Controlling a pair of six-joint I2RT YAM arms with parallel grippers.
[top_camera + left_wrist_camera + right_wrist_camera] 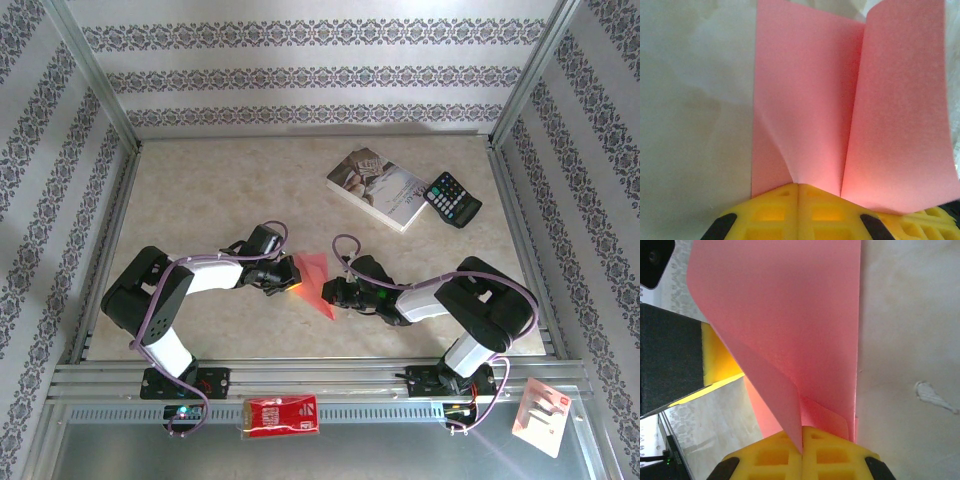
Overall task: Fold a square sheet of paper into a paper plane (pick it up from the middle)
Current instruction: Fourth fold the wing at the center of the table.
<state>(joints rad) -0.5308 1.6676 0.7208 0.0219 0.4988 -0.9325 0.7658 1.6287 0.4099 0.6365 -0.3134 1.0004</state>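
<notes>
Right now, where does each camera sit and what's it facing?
Top external: above and behind the arm bases, looking down on the table; left gripper and right gripper shut on the pink sheet.
Left wrist: along its own yellow fingers, sheet ahead.
Right wrist: along its yellow fingers, sheet ahead, left gripper beyond.
Shared: the sheet.

We see the square sheet of paper [805, 100] as thin matt pink paper with a fine, faintly fibrous grain, slightly translucent. At the sheet's edges, the left gripper [798, 195] and the right gripper [802, 440] look like moulded yellow plastic, waffled, with a soft satin finish. Under the sheet the table [220, 190] is smooth, pale and marbled, with a dull sheen. Beyond the sheet the book [378, 187] has a printed paper cover and the calculator [452, 199] is black plastic; nearer than the sheet, the frame rail [330, 375] is brushed metal
</notes>
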